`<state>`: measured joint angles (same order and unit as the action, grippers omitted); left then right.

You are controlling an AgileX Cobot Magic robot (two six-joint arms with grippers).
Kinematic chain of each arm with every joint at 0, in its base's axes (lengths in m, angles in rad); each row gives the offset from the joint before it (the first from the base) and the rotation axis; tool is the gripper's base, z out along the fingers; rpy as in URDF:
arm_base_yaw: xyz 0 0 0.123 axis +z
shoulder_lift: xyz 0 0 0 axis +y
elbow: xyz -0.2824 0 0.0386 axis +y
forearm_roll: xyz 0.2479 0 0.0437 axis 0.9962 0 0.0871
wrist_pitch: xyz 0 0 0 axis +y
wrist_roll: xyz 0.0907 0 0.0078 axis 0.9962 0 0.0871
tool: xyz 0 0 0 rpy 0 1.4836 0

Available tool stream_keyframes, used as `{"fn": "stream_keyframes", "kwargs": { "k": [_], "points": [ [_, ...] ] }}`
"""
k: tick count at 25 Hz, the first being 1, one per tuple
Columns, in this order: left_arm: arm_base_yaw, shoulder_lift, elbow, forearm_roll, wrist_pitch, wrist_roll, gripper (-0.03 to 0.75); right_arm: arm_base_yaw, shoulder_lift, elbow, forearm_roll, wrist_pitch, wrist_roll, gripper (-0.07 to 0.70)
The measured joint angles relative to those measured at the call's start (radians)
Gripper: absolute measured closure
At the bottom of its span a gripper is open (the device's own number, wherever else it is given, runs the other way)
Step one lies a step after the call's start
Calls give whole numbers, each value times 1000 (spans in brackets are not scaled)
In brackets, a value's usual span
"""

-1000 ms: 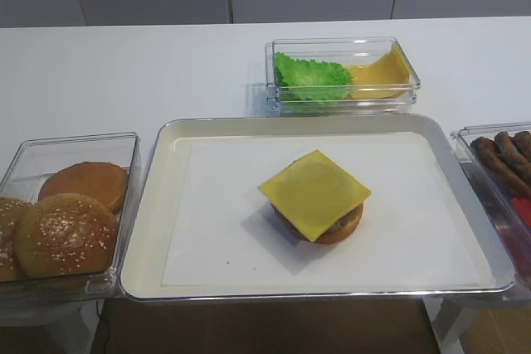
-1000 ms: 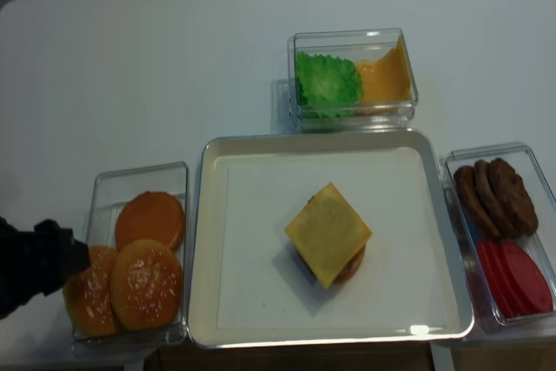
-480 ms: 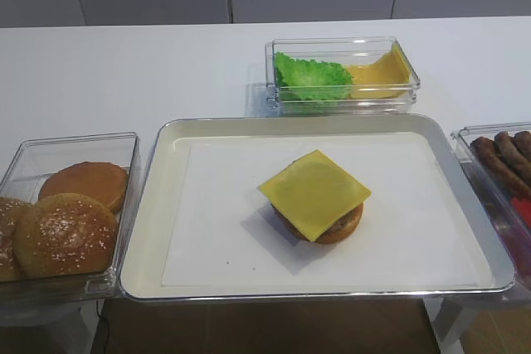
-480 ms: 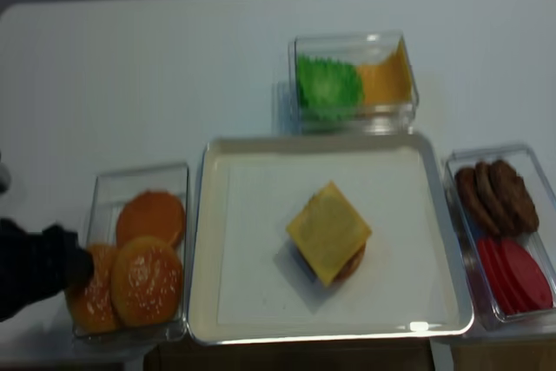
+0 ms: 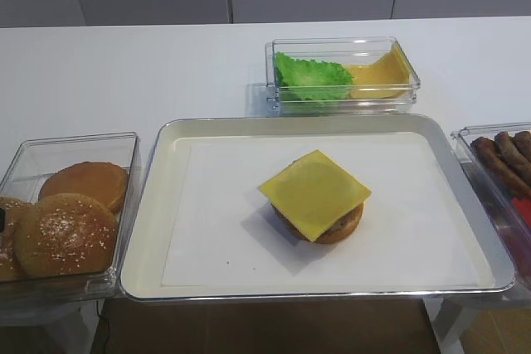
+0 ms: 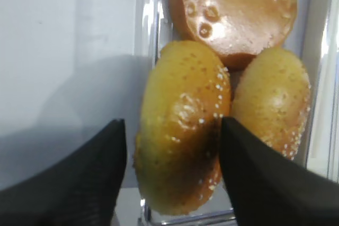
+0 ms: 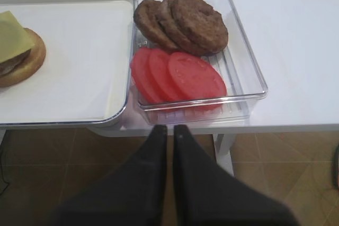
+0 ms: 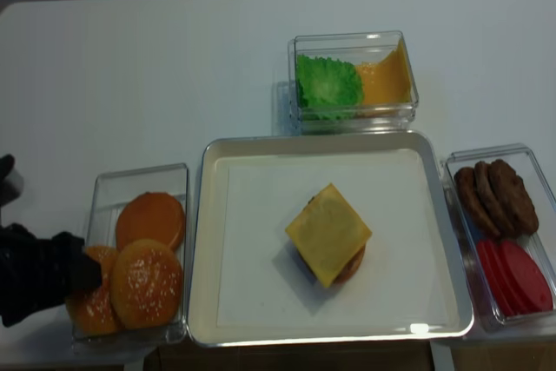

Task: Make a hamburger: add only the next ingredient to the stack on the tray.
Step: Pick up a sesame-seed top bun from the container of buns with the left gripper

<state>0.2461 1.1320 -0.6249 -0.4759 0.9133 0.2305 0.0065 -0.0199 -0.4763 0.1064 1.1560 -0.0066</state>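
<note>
The stack (image 5: 315, 196) of bun base, patty and square yellow cheese slice sits in the centre of the silver tray (image 5: 149, 205). It also shows from above (image 8: 328, 234) and in the right wrist view (image 7: 13, 51). Two seeded bun tops lie in the clear box at the left. My left gripper (image 6: 172, 125) stands open astride the left seeded bun top (image 6: 183, 130): the right finger (image 6: 249, 173) touches it, the left finger (image 6: 90, 178) is a little apart. My right gripper (image 7: 170, 129) is shut and empty, in front of and above the table's front edge.
The bun box (image 8: 139, 175) also holds a second seeded top (image 8: 146, 282) and a smooth bun half (image 8: 149, 219). A box of lettuce and cheese (image 5: 342, 76) stands behind the tray. A box with patties (image 7: 180, 22) and tomato slices (image 7: 177, 75) stands to the tray's right.
My left gripper has edged a little further in around the left seeded bun top. The right gripper, the tray and the stack have not moved.
</note>
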Motion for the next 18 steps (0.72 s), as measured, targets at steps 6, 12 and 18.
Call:
{"fn": "stream_keyframes", "kwargs": {
  "k": [6, 12, 18],
  "points": [
    [0, 0, -1, -11, 14, 4, 381, 0, 0, 0, 0, 0, 0, 605],
    [0, 0, -7, -22, 32, 18, 426, 0, 0, 0, 0, 0, 0, 605],
    [0, 0, -31, -21, 50, 27, 456, 0, 0, 0, 0, 0, 0, 605]
  ]
}}
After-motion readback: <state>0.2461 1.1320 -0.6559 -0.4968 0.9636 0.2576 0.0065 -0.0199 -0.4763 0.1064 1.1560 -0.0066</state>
